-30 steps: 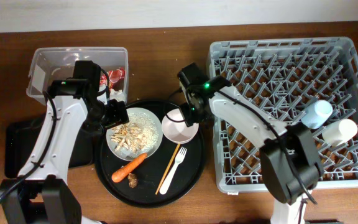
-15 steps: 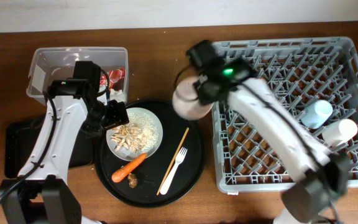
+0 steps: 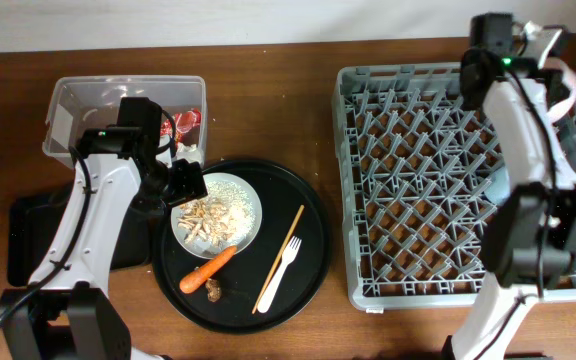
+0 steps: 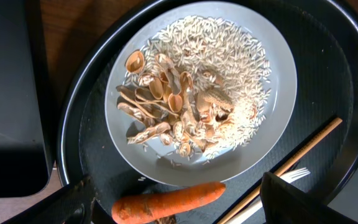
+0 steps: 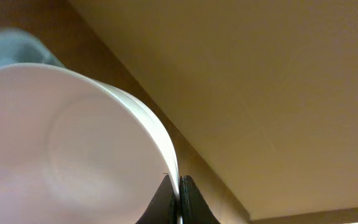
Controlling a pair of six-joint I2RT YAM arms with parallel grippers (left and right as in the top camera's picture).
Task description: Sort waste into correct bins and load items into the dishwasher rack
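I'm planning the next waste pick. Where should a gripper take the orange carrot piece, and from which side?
Take the carrot piece across its middle, coming straight down from above. It lies flat and slanted on the round black tray, so close across its narrow width. One end nears the plate and a brown bit sits beside it; the middle probably leaves most room.

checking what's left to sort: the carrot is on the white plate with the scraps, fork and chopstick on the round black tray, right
Not quite. The carrot lies off the plate, beside it on the round black tray, as the left wrist view shows. The scraps are on the plate, and the fork and chopstick are on the tray.
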